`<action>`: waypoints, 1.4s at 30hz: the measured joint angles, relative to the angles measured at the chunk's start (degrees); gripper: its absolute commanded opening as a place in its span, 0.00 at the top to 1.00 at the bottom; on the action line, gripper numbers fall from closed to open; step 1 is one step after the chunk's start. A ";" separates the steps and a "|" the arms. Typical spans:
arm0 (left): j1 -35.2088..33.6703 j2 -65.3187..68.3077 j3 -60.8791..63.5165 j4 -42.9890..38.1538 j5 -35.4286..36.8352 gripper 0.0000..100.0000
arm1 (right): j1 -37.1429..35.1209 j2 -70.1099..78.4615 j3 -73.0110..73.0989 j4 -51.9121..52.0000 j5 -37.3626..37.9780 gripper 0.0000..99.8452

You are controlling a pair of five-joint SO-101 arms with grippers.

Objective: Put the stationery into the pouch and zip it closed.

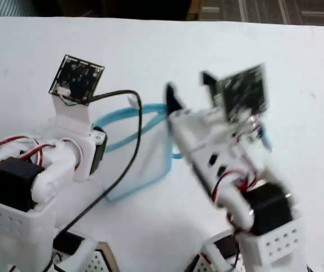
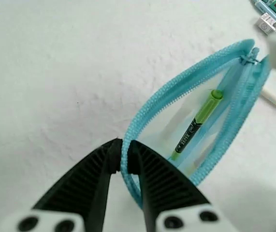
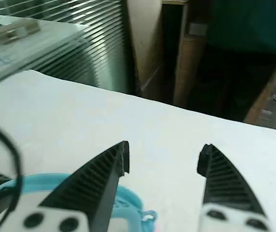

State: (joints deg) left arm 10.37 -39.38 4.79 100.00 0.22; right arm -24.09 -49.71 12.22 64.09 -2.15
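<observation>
On the white table (image 1: 298,51), one pouch (image 2: 171,103) is lying between the two arms, its blue zipper gaping open. The left gripper (image 2: 124,157) is pinching the zipper rim at one end, its jaws clamping narrowly on the blue tape. One green pen (image 2: 196,124) is lying lengthwise inside the pouch, and one zipper slider (image 2: 248,59) is sitting at the end away from that grip. The right gripper (image 3: 165,154) is hovering above the pouch's blue edge, its jaws spreading wide and holding nothing. Beyond the slider end, some small pieces (image 2: 273,7) are being cut off by the frame, too blurred to count. One pale bar (image 2: 275,99) is lying just beside the pouch, also cropped. In the high view both arms are covering only the edges of the pouch
</observation>
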 measured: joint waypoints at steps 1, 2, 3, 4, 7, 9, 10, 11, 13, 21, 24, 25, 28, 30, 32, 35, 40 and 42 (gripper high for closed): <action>0.00 0.00 0.00 0.00 0.00 0.98 | 2.46 3.25 -4.22 3.69 0.00 0.77; 0.00 0.00 0.00 0.00 0.00 0.98 | 4.57 6.77 -8.70 7.82 0.00 0.77; 0.00 0.00 0.00 0.00 0.00 0.98 | 6.59 10.46 -13.10 12.04 0.00 0.77; 0.00 0.00 0.00 0.00 0.00 0.98 | 8.26 14.24 -17.41 16.70 0.00 0.77; 0.00 0.00 0.00 0.00 0.00 0.98 | 11.16 26.11 -27.69 30.24 3.16 0.77; 0.00 0.00 0.00 0.00 0.00 0.98 | 11.96 33.41 -29.98 34.64 7.82 0.77; 0.00 0.00 0.00 0.00 0.00 0.98 | 13.10 36.66 -30.07 35.34 10.64 0.77; 0.00 0.00 0.00 0.00 0.00 0.98 | 13.89 39.47 -30.07 35.87 13.19 0.77; 0.00 0.00 0.00 0.00 0.00 0.98 | 15.56 44.22 -28.92 36.04 16.88 0.77; 0.00 0.00 0.00 0.00 0.00 0.98 | 18.99 57.05 -17.41 24.79 26.90 0.77; 0.00 0.00 0.00 0.00 0.00 0.98 | 18.64 59.69 -9.58 16.62 31.65 0.77; 0.00 0.00 0.00 0.00 0.00 0.98 | 18.55 60.04 -7.30 13.89 32.70 0.77; 0.00 0.00 0.00 0.00 0.00 0.98 | 18.64 60.40 -3.43 8.00 33.93 0.77; 0.00 0.00 0.00 0.00 0.00 0.98 | 17.76 60.66 -3.16 6.24 33.93 0.77; 0.00 0.00 0.00 0.00 0.00 0.98 | 16.70 61.01 -2.55 4.75 33.93 0.77; 0.00 0.09 0.00 0.00 0.00 0.98 | 16.00 63.21 -2.37 2.29 33.93 0.77; -0.09 2.55 -0.44 0.00 0.00 0.98 | 14.33 69.45 -2.73 -0.97 31.82 0.77; -0.09 2.64 -0.44 0.00 0.00 0.98 | 14.68 72.00 -3.69 -1.85 31.21 0.77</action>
State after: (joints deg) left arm 10.29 -36.75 4.35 100.00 0.22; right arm -9.41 22.29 8.53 62.24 29.05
